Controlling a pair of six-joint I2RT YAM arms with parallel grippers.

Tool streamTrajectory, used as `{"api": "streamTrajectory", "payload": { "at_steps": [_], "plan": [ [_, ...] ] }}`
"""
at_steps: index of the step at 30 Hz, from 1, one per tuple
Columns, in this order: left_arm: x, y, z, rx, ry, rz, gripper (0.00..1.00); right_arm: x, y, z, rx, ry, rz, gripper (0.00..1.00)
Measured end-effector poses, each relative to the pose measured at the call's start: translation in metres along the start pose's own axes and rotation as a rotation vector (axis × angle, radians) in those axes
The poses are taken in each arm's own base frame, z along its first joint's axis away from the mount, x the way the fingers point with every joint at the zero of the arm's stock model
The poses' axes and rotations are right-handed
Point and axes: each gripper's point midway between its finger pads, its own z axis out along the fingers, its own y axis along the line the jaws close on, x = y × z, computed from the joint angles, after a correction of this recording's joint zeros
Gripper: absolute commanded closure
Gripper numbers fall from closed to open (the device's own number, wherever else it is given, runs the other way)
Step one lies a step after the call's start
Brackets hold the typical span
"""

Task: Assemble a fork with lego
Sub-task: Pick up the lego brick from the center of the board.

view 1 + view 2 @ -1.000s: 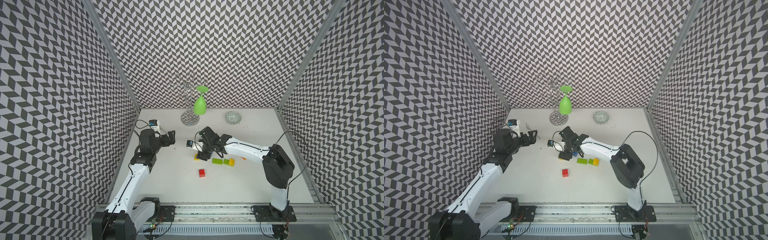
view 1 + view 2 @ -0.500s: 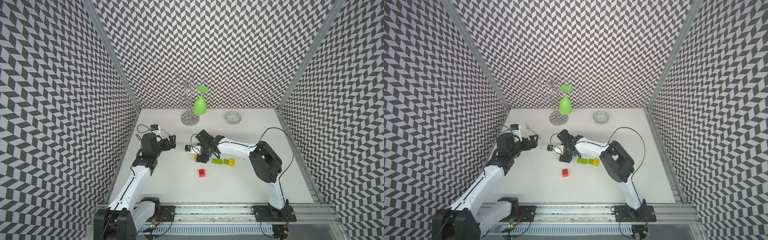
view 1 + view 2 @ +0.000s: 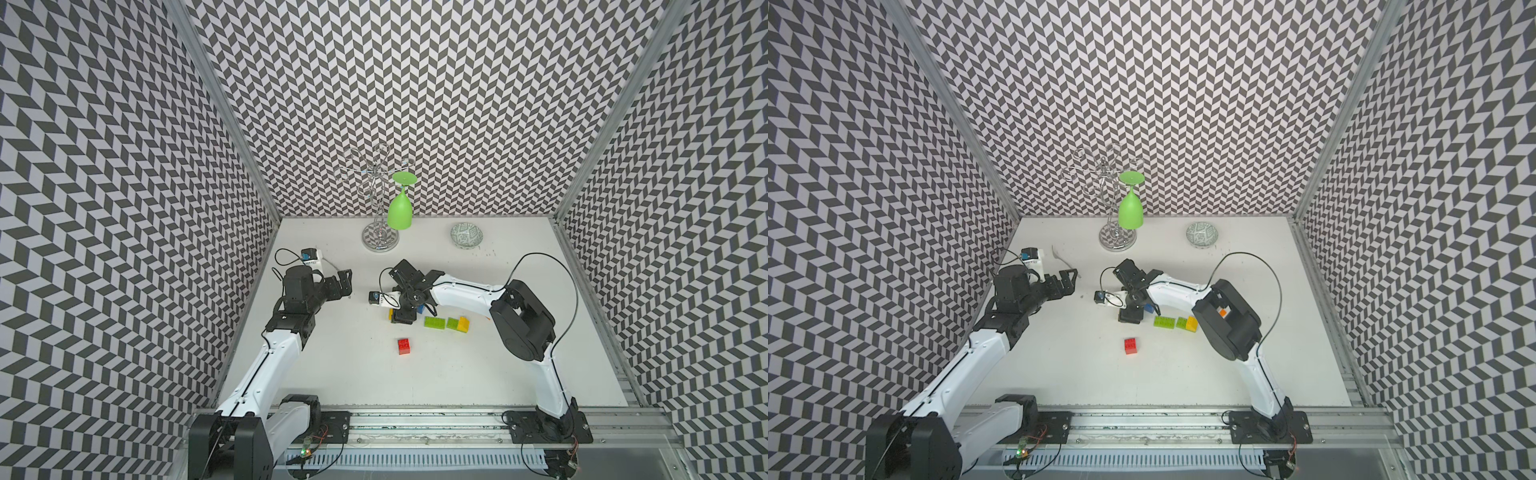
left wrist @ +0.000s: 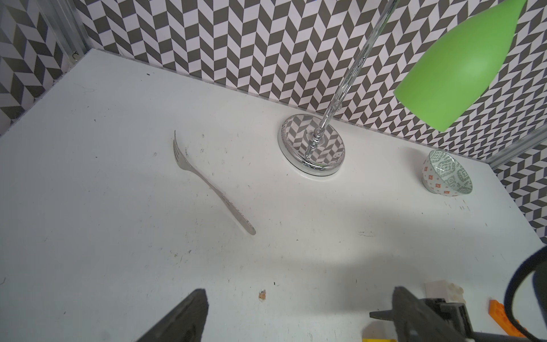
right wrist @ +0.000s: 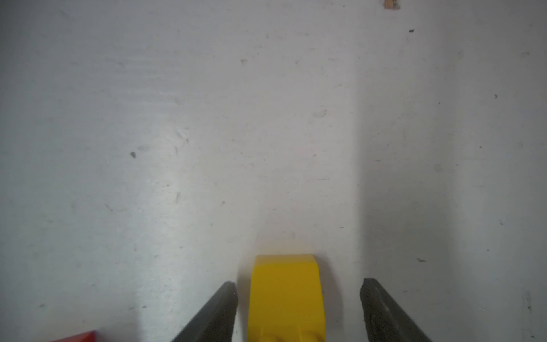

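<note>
From above, the right pincer point(image 3: 402, 317) hides what its wrist view shows: parted fingers astride a yellow brick point(image 5: 285, 296); the left pincer point(image 4: 299, 291) stands open.

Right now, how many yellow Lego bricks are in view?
2. One yellow brick sits inside the open right gripper; the other yellow brick adjoins a lime-green brick. The right arm may hide more.

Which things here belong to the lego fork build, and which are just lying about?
Job: yellow brick at the right hand; blue brick; lime green brick; second lime green brick; second yellow brick; red brick; white brick; orange brick.
Lying about: thin pale fork; wire glass stand; green glass hanging on it; patterned bowl.
</note>
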Motion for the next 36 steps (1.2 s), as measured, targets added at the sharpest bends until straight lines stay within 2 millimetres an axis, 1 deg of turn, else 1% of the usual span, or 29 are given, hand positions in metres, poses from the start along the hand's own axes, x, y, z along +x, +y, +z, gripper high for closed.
{"api": "streamTrajectory", "payload": {
  "at_steps": [9, 12, 16, 18, 21, 30, 36],
  "plan": [
    [0.0, 0.002, 0.002, 0.004, 0.002, -0.006, 0.02, 0.002, 0.006, 0.001, -0.035, 0.001, -0.013, 0.5],
    [0.0, 0.002, 0.002, 0.009, 0.002, -0.008, 0.02, 0.001, 0.009, 0.001, -0.047, -0.007, -0.014, 0.54],
    [-0.001, 0.002, 0.002, 0.013, 0.001, -0.008, 0.01, 0.001, 0.011, 0.001, -0.057, -0.011, -0.015, 0.54],
    [-0.001, 0.002, 0.002, 0.017, 0.001, -0.009, 0.01, 0.002, 0.012, 0.001, -0.061, -0.011, -0.017, 0.59],
    [-0.002, 0.0, 0.002, 0.025, -0.001, -0.008, 0.02, 0.001, 0.013, 0.0, -0.066, -0.016, -0.017, 0.59],
    [-0.004, -0.002, 0.002, 0.037, -0.009, -0.006, 0.01, 0.004, 0.018, 0.0, -0.075, -0.018, -0.014, 0.53],
    [-0.005, -0.003, 0.002, 0.046, -0.012, -0.006, 0.02, 0.002, 0.017, -0.004, -0.07, -0.027, -0.016, 0.54]
  ]
}}
